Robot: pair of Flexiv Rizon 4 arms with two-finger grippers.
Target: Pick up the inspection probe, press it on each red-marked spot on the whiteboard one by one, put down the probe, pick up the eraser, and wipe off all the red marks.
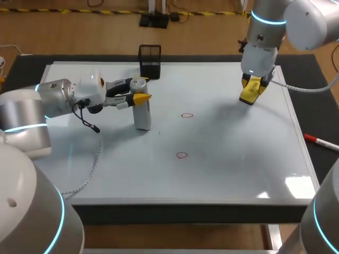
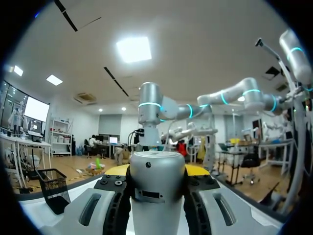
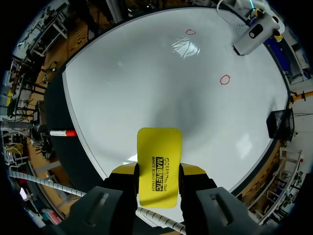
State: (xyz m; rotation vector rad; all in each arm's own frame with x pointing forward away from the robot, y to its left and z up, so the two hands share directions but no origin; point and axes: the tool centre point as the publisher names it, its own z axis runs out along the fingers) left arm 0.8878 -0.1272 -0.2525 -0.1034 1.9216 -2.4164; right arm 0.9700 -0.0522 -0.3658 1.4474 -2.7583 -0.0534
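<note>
Gripping the inspection probe, your left claw has both fingers closed on the upper part of its grey cylinder. The probe stands upright over the whiteboard, left of the middle and towards the far edge; whether its lower end touches the surface, you cannot tell. Your right claw is clamped on the yellow eraser and holds it above the board near the far right corner. Two red marks sit around the board's middle: one lies just right of the probe, the other nearer the front edge. A black mesh holder stands at the far edge, and a red-capped marker lies on the counter beyond the board's right edge.
</note>
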